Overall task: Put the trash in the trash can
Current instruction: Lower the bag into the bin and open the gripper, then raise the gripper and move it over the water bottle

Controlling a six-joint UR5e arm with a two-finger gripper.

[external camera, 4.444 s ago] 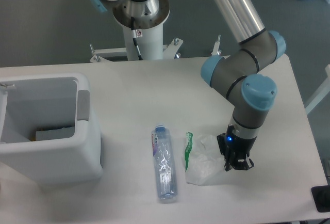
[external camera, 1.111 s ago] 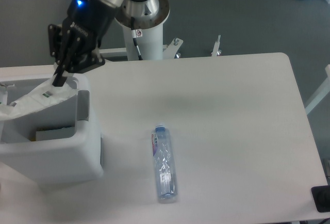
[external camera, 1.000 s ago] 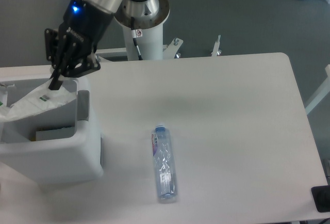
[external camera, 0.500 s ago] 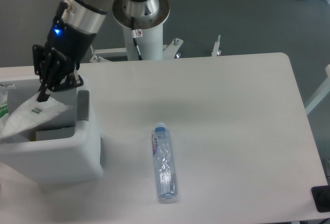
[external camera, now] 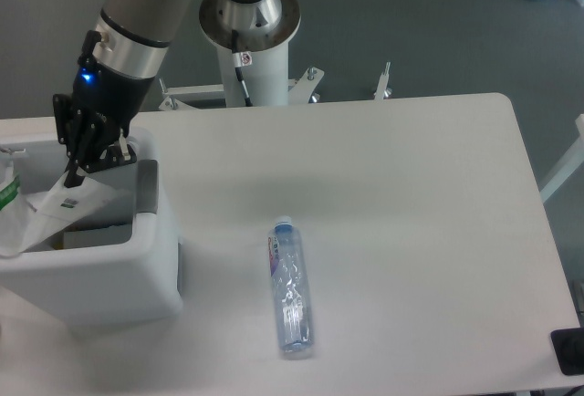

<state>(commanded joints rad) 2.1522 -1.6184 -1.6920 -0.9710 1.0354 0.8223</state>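
Arm: 1 UR5e, reaching down from top left, blue LED lit on wrist.
Gripper (external camera: 73,177): 1, over the back-right part of the bin opening; fingers pinched tight on the top corner of the wrapper, no gap seen betw. them.
Wrapper (external camera: 46,213): 1, crumpled white plastic w/ green print at its left edge; hangs below-left of the gripper, mostly inside the bin, left part draped over the bin's left rim.
Trash can (external camera: 137,286): 1, boxy white bin w/ thick rounded walls, directly under the gripper; grey panel on its right wall, just right of & below the gripper.
Inside bin: 1 pale flat item on the bottom, partly hidden by the wrapper; can't tell what it is.
Bottle (external camera: 290,288): 1, crushed clear plastic, blue cap pointing away from cam; lies flat on the table (external camera: 411,232), well to the right of & below the gripper, apart from the bin.
Trash count: 2 items – 1 in the gripper's hold at the bin, 1 lying on the table.
Robot base (external camera: 248,22): 1 white pedestal behind the table, right of the gripper.
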